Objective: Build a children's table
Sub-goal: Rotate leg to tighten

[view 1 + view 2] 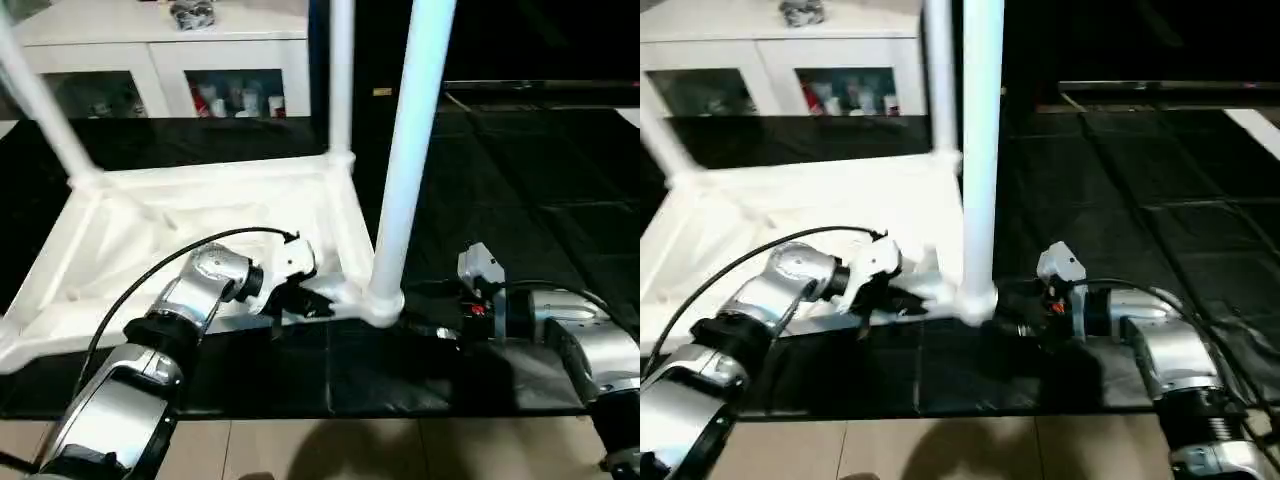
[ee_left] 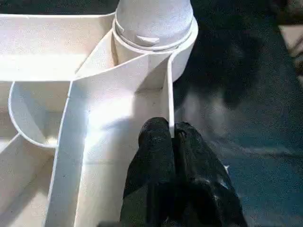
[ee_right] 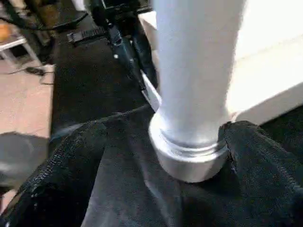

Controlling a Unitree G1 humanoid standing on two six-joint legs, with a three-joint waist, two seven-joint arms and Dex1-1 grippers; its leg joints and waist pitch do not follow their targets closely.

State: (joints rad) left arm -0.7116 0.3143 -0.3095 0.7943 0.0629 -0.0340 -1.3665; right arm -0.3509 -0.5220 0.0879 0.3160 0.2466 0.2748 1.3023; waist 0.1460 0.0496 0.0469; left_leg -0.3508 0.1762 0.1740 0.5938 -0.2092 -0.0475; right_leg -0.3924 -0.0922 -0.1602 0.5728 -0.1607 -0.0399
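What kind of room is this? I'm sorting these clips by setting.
Probably an indoor room set up as a work or test area: a black-covered work table over pale floor tiles, a white cabinet with glass-fronted shelves behind, and an upturned white table top on the work table.

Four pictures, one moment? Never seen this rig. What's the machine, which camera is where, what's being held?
It's a humanoid robot with two silver arms, building a white plastic children's table. Two pictures come from its head, looking down; two from cameras on its wrists. The table top lies upside down on a black-covered work table, with legs standing up from its corner sockets. The left gripper is shut on the top's thin side wall. The right gripper straddles the nearest leg at its base, its black fingers spread apart.
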